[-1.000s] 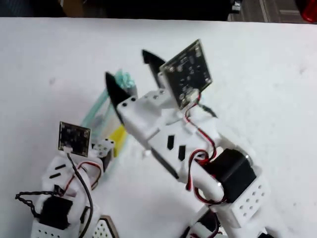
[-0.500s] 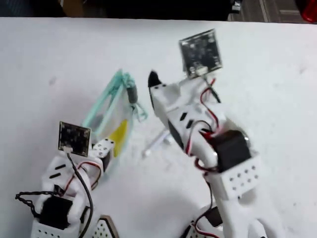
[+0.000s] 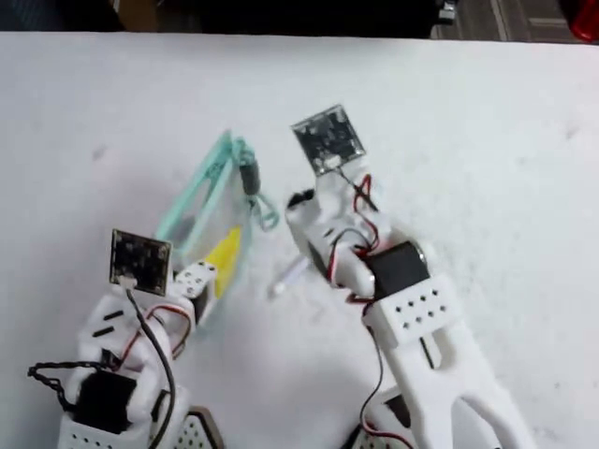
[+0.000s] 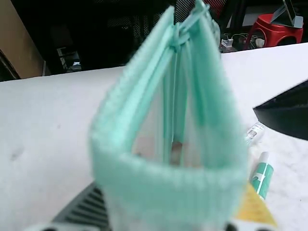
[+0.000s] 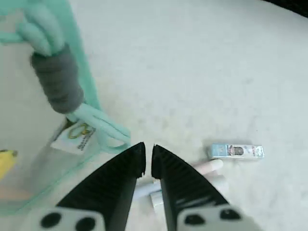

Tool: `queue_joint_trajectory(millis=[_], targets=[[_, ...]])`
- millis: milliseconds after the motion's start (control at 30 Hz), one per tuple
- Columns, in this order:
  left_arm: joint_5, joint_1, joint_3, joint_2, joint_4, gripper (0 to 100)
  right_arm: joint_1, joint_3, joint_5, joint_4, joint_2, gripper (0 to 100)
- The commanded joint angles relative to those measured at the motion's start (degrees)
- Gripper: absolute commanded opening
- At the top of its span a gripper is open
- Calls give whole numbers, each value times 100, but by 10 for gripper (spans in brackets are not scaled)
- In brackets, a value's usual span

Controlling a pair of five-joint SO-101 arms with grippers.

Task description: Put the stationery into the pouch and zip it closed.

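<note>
Roughly, by size.

White table [image 3: 487,140], both arms on its near half. The right arm is folded down over the middle. The right gripper [image 5: 148,150] points at the tabletop, black jaws drawn together to a thin slit, nothing between them. The left gripper [image 3: 198,279] sits at the near end of the pouch [image 3: 198,217]. Pouch fabric covers its jaws, so I cannot tell whether they are clamped on it or loose.

Pouch: teal mesh with clear panels, standing on edge, mouth gaping wide straight ahead of the left jaws. It lies just to one side of the right jaws, not touching them. A yellow item [image 3: 225,253] is inside, at the end nearest the left jaws. A small label [image 5: 77,137] also shows through the panel.

Pens [image 5: 209,167]: light-coloured, outside the pouch, on the table under and just beside the right jaw tips, on the side away from the pouch.

Small box [image 5: 236,151]: flat on the table just past the pens, apart from the right jaws.

Zip cord [image 5: 103,129]: a teal loop ending near the right jaw tips, not touching them. A grey bead [image 5: 55,79] is threaded on it, farther from the tips.
</note>
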Motion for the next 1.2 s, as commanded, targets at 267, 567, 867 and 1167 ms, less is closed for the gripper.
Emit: queue_joint_trajectory(millis=[267,567,867,1167], targets=[[35,57,105,40,-202,241,743,510,-607,-514,497,18],[35,57,255,40,-343,241,611,-176,-695,-655,2703,18],[35,40,246,40,-343,241,822,-738,-695,-681,3908,18],[35,48,246,40,-343,241,1103,-756,-686,-418,3908,18]])
